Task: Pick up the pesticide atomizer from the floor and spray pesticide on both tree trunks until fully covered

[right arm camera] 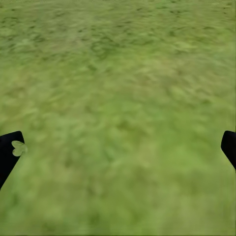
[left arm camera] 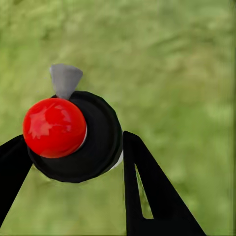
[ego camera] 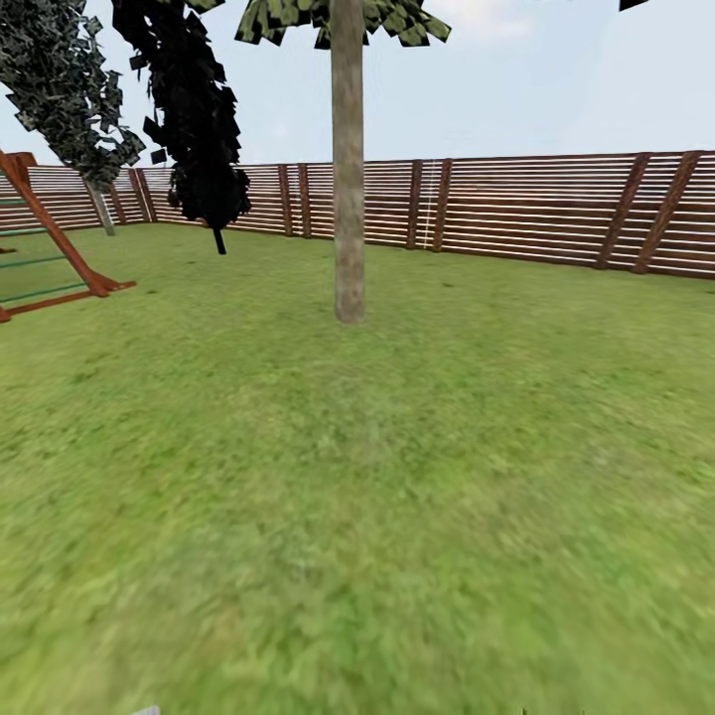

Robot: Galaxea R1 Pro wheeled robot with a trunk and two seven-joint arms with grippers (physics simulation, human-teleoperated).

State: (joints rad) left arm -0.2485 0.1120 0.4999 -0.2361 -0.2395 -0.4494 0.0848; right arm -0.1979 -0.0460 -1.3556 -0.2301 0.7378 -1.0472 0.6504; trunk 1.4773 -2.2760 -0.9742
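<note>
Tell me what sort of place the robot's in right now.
A fenced garden, outdoors: grass lawn, a brown slatted wooden fence around it, a thick grey-tan tree trunk ahead, and a red wooden play frame at the left.

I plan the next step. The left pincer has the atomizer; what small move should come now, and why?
Probably drive forward toward the trunk. The left pincer is shut on the atomizer, but the tree stands well ahead across bare lawn, likely too far to spray, and I see no white specks on its bark.
</note>
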